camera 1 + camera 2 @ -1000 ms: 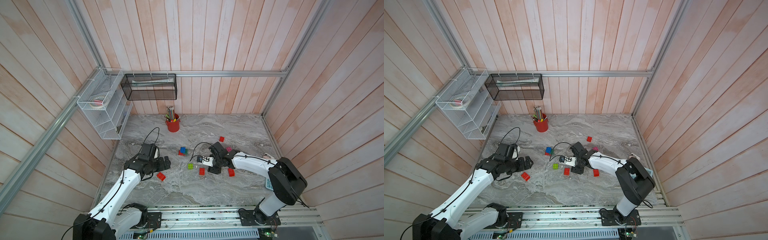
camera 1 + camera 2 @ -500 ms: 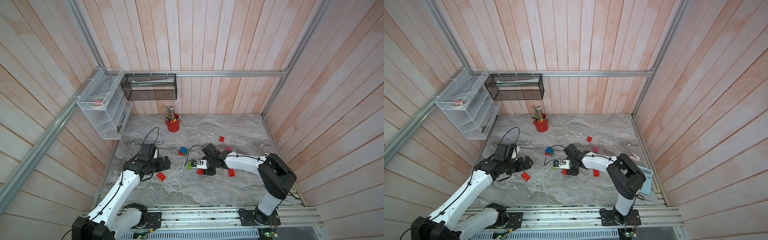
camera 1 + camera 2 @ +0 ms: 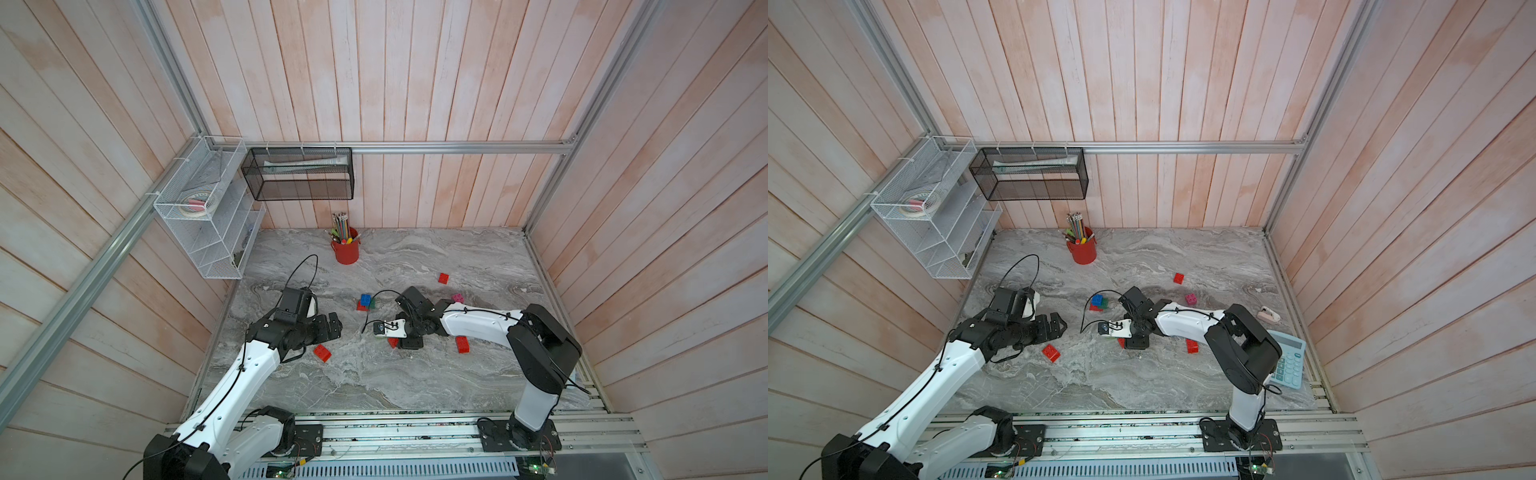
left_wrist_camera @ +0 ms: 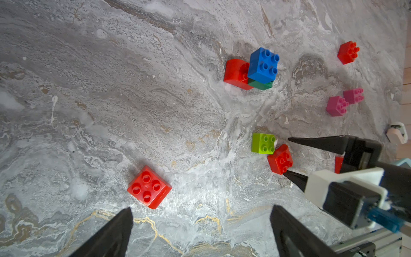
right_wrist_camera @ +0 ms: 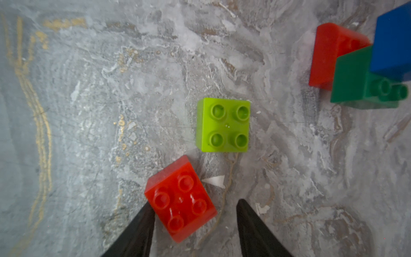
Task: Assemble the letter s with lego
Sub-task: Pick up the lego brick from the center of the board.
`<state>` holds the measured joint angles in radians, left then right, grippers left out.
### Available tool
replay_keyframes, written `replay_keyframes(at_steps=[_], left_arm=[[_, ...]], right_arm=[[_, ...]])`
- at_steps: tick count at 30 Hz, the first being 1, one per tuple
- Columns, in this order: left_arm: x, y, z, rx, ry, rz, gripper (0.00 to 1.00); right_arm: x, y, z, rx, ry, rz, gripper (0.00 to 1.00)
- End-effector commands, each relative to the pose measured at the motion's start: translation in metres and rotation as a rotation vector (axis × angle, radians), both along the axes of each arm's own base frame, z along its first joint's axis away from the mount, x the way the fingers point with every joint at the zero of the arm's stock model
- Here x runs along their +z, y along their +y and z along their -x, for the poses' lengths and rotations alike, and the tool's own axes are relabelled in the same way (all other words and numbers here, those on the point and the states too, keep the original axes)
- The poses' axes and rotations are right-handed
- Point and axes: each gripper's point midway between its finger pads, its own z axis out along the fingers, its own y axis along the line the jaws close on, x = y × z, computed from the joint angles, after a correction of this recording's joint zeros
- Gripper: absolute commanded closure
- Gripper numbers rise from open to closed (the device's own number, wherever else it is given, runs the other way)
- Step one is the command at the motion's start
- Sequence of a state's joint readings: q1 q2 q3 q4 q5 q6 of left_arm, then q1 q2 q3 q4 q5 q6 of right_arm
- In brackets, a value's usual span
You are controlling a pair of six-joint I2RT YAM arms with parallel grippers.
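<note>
The grey marbled tabletop [image 3: 415,374] carries all the lego [image 3: 462,344], scattered mid-surface; the left tool [image 4: 202,208] hangs empty, fingers spread wide, near a lone red brick [image 4: 149,187]; the right tool [image 5: 195,202] stands partly spread astride a second red brick [image 5: 181,200], one finger [image 5: 143,222] touching its corner, the other apart; a lime brick [image 5: 223,125] sits just beside it; farther off a blue brick [image 4: 263,64] rides a dark green brick [image 4: 260,85], a third red brick [image 4: 235,74] touching them.
</note>
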<state>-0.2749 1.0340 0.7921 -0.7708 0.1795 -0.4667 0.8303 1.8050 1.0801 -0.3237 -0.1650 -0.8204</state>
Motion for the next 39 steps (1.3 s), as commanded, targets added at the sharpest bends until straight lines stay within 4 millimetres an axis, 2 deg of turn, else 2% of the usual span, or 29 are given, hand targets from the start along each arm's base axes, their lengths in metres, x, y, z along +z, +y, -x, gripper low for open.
replay_keyframes(at_steps=[1, 5, 19, 26, 30, 35, 39], left_arm=[[0.006, -0.002, -0.001, -0.017, -0.014, 0.008, 0.0], [0.005, -0.002, -0.001, -0.021, -0.013, 0.008, 0.0], [0.004, -0.003, 0.002, -0.027, -0.01, 0.014, 0.0], [0.006, -0.004, 0.001, -0.032, -0.017, 0.018, 0.0], [0.008, -0.005, 0.001, -0.037, -0.021, 0.021, 0.0], [0.009, -0.005, -0.001, -0.037, -0.026, 0.02, 0.0], [0.01, -0.006, -0.002, -0.038, -0.028, 0.028, 0.0]], right_arm=[[-0.001, 0.008, 0.008, 0.039, 0.036, -0.009, 0.42], [-0.003, 0.01, 0.01, 0.048, 0.05, -0.009, 0.45], [-0.009, 0.011, 0.02, 0.053, 0.082, 0.009, 0.65], [-0.007, 0.01, 0.022, 0.043, 0.095, 0.015, 0.7], [0.001, 0.011, 0.019, 0.023, 0.089, 0.008, 0.71], [0.027, 0.019, 0.013, -0.026, 0.089, -0.075, 0.72], [0.039, 0.023, 0.004, -0.072, 0.086, -0.105, 0.72]])
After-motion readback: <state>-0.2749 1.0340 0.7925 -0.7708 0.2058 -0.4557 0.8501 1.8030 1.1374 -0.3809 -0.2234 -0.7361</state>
